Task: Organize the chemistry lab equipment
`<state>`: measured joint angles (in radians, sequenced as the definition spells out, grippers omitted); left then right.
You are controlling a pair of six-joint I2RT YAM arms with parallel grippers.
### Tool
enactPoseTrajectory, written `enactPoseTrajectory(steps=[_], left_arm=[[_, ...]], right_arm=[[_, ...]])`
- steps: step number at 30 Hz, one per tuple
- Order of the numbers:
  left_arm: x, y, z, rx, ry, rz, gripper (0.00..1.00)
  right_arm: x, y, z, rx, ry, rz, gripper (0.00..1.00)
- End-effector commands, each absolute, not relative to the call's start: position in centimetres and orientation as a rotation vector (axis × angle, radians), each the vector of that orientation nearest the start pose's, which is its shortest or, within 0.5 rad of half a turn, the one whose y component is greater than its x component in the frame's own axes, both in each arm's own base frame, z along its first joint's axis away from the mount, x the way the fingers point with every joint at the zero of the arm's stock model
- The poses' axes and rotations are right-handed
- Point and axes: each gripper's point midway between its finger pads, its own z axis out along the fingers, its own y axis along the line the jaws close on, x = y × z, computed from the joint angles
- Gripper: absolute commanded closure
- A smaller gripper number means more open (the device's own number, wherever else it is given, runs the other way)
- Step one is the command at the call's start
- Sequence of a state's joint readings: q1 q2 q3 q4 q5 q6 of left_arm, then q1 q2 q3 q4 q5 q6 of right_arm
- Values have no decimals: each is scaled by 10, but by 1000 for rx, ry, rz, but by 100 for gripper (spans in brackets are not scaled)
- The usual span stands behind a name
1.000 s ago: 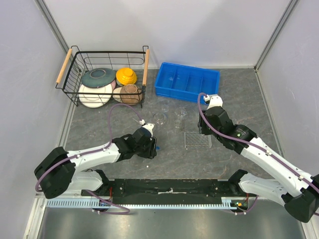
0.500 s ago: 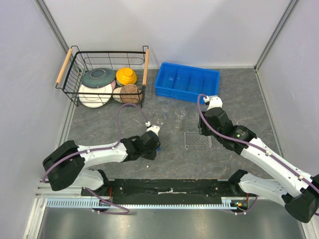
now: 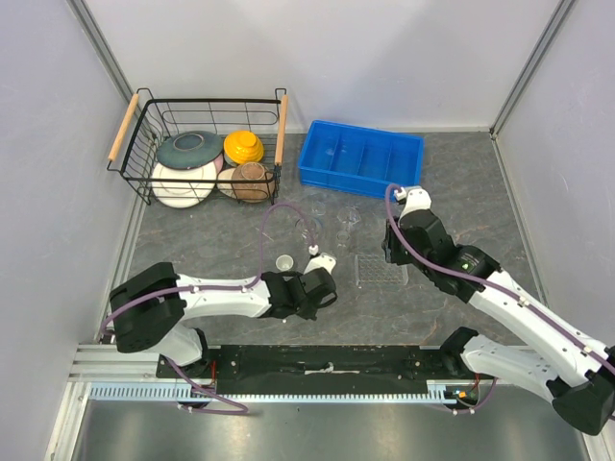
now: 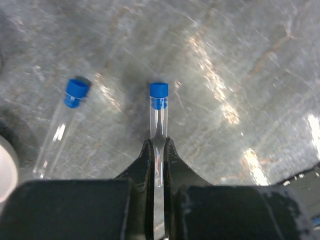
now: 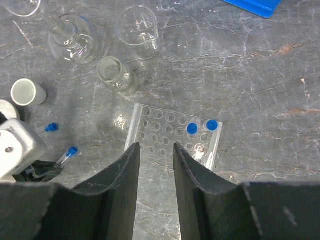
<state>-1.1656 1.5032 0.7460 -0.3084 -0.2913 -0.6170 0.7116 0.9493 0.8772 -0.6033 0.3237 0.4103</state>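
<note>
My left gripper (image 4: pixel 158 150) is shut on a clear test tube (image 4: pixel 159 122) with a blue cap, low over the table. A second blue-capped tube (image 4: pixel 60 130) lies to its left. In the top view the left gripper (image 3: pixel 322 288) sits left of the clear gridded rack (image 3: pixel 381 270). My right gripper (image 5: pixel 156 147) hangs open above the rack's (image 5: pixel 172 137) near edge, holding nothing. Two blue-capped tubes (image 5: pixel 192 128) stand in the rack. A round flask (image 5: pixel 75 42), a beaker (image 5: pixel 139 25) and a small jar (image 5: pixel 114 72) stand beyond it.
A small white cup (image 3: pixel 284 263) stands just behind the left gripper. A blue divided bin (image 3: pixel 360 158) sits at the back. A wire basket (image 3: pixel 202 144) with coloured bowls and plates is at the back left. Grey walls close in both sides.
My left arm has swung right across the table towards the rack, and its jaws have closed on the blue-capped tube. The right arm has hardly moved.
</note>
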Motion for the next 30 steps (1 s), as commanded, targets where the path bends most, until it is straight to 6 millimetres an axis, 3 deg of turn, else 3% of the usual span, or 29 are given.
enactPoseTrajectory(steps=[1,7,12,18,21,22,30], left_arm=[[137,-294,35,644,2509,-330,98],[112,-330,90,783,2400,-692,98],[85,-349,135,928,2239,-1014,98],[58,-354,168,1063,2048,-1280,98],[47,-347,176,1103,1984,-1386,98],[51,-347,186,1084,1923,-1425,98],[36,-335,208,1158,1751,-1594,98]], right_arm=[[231,165,204,-221,2182,355,60],[212,173,212,-269,2167,490,60],[176,197,220,-394,2141,765,60],[136,220,209,-558,2142,1035,56],[114,232,215,-653,2094,1197,46],[110,234,217,-665,2078,1230,45],[88,247,235,-724,2008,1444,42]])
